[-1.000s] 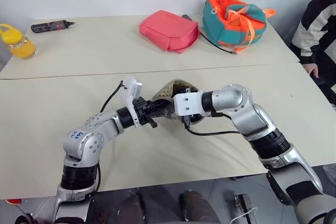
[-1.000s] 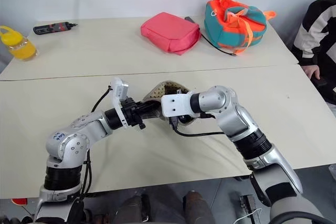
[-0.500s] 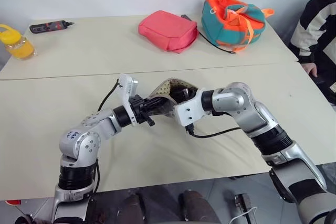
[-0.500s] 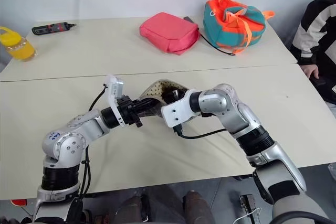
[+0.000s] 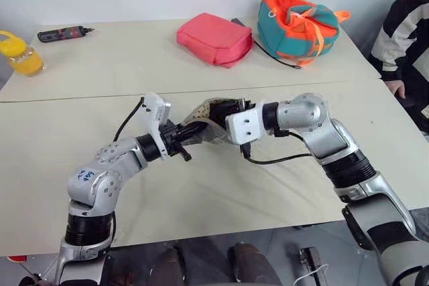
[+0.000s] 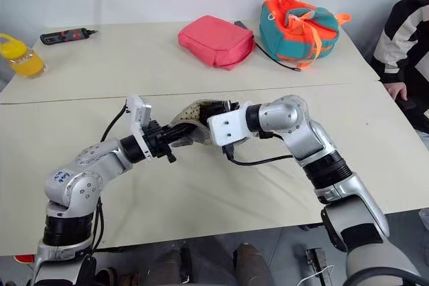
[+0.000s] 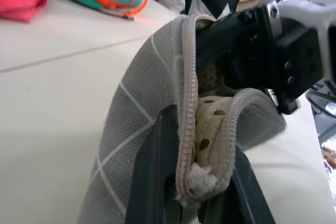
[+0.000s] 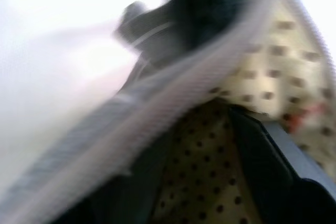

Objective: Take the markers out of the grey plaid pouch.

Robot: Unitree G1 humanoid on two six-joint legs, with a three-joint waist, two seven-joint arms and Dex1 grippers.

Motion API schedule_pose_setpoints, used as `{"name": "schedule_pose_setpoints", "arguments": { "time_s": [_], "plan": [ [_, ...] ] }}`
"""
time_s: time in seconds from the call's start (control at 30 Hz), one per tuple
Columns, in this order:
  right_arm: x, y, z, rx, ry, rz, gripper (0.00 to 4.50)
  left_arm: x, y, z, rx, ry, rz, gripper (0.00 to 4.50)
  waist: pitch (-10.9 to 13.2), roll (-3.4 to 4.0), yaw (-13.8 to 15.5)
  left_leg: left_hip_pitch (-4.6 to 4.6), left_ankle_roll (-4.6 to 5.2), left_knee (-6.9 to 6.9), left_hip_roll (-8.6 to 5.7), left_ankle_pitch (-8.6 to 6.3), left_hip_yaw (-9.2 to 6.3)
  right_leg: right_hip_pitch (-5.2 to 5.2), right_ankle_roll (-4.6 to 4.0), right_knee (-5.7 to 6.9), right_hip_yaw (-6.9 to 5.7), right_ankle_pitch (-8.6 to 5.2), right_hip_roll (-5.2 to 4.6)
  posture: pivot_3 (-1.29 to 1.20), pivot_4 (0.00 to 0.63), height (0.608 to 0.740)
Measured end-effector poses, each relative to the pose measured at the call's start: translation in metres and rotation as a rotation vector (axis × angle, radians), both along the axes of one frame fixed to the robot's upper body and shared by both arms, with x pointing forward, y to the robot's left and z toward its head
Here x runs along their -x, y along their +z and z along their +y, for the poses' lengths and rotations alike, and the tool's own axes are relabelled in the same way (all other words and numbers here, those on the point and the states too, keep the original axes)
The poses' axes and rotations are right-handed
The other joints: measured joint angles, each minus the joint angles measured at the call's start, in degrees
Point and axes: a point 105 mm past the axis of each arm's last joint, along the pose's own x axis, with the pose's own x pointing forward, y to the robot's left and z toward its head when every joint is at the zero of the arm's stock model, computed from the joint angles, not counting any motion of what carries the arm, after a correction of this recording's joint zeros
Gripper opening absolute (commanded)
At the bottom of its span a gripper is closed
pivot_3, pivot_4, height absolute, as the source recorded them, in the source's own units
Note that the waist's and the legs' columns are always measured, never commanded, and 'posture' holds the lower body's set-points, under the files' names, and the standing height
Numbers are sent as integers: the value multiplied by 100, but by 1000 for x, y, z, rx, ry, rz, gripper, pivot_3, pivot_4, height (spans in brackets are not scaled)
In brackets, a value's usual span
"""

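I am holding the flat grey plaid fabric pouch (image 5: 204, 122) up off the cream bench (image 5: 268, 185) between both arms. My left end effector (image 7: 195, 195) is clenched on the pouch's zipper end, the two black fingers pinching the seam. My right end effector (image 6: 218, 108) is reaching into the open mouth, fingers spread against the dotted cream lining (image 7: 210, 124); I cannot see whether it is gripping anything. No markers are showing to me, so I am judging them to be deep inside, if there at all.

The risks I am weighing: the left pinch is sitting on a narrow edge, so a hard pull by the right arm could be tearing the pouch free. The right fingers could also be snagging lining instead of a marker, or tipping one out onto the bench to roll away.
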Motion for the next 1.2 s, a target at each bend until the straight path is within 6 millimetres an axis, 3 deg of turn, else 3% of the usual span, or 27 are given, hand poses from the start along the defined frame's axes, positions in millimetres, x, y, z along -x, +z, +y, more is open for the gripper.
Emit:
{"name": "schedule_pose_setpoints", "arguments": {
  "time_s": [0.27, 0.43, 0.73, 0.87, 1.2],
  "plan": [
    [-7, -16, -10, -19, -122, 162, 3386, 12, -26, -4, -88, -48, 25, 0, 1, 1, 12, 0, -1, -1, -3, -1, 6, -2, 0, -2, 4, 0, -1, 0, 150, 740],
    [0, -19, -18, 70, -137, 206, 3386, 15, -23, -9, -71, -73, 1, 0, 1, 1, 20, 0, 1, 0, -4, -2, 6, 0, 0, -5, 3, 0, -2, 0, 150, 740],
    [-5, -32, -20, 150, -221, 258, 3386, 18, -26, -19, -40, -108, 37, 0, 1, 1, 13, 0, 1, 0, -3, -2, 8, -1, 0, -8, 6, 0, 1, 0, 150, 740],
    [-6, -33, -21, 158, -232, 268, 2442, 18, -27, -20, -41, -110, 41, 0, 1, 1, 16, 0, 1, 0, -4, -2, 9, 0, 0, -11, 7, 0, 0, 0, 150, 740],
    [1, -24, -24, 183, -206, 241, 2442, 16, -27, -17, -38, -85, 45, 0, 1, 1, 10, -1, 2, -4, -3, -3, 10, 0, 0, -17, 8, 0, 1, 0, 150, 740]
  ]
}}
